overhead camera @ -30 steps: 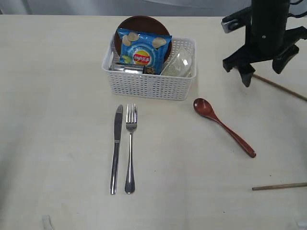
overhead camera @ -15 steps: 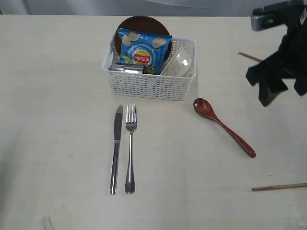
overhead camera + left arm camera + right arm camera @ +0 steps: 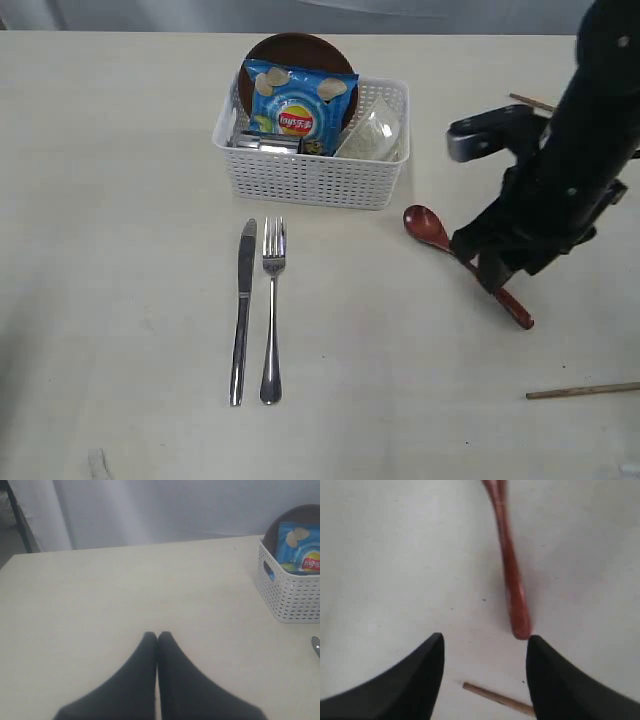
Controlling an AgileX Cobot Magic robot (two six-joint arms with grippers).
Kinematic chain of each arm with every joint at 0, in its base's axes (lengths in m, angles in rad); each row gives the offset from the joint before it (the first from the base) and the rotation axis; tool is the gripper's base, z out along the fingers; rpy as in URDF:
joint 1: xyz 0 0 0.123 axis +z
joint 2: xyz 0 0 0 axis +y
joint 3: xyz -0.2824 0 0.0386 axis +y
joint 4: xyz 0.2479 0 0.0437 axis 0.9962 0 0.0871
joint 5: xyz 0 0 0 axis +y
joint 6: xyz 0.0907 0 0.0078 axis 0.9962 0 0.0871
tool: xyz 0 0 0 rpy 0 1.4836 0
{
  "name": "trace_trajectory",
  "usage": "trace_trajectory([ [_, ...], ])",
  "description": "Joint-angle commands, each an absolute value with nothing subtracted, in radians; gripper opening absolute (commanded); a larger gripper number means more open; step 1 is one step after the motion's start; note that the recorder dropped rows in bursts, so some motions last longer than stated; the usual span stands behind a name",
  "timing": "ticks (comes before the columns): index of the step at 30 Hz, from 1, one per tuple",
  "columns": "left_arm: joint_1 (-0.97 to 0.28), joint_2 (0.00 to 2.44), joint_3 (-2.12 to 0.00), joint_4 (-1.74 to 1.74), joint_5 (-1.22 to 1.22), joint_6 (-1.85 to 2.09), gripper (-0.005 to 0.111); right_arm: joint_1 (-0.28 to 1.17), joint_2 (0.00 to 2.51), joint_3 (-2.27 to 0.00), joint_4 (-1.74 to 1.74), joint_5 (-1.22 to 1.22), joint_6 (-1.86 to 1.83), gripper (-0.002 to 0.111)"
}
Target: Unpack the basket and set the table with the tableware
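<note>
Two jaws of the right gripper (image 3: 485,639) stood apart, low over the handle end of the wooden spoon (image 3: 428,228), nothing clamped. I'd centre that handle between them before closing. The spoon lay on the surface (image 3: 120,250) beside the basket (image 3: 310,180), bowl toward it, long axis running diagonally away. The left gripper (image 3: 157,636) sat pressed together, empty.

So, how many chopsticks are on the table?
2. One chopstick lies at the lower right of the exterior view; the other chopstick shows only its tip behind the right arm.
</note>
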State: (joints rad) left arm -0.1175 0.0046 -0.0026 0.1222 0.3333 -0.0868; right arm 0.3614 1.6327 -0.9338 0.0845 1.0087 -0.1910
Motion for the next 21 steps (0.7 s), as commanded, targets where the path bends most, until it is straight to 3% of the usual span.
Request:
trace_trajectory([
  [1, -0.114, 0.0, 0.0, 0.127, 0.326, -0.085, 0.0, 0.448, 1.716, -0.93, 0.053, 0.947, -0.173, 0.056],
  [11, -0.114, 0.0, 0.0, 0.127, 0.326, -0.085, 0.0, 0.521, 1.78, -0.946, -0.286, 0.844, 0.119, 0.056],
  [15, -0.114, 0.0, 0.0, 0.127, 0.326, -0.085, 0.0, 0.426, 1.78, -1.031, -0.509, 0.878, 0.372, 0.056],
  [21, -0.114, 0.0, 0.0, 0.127, 0.326, -0.085, 0.0, 0.193, 1.799, -1.228, -0.487, 0.783, 0.319, 0.056],
])
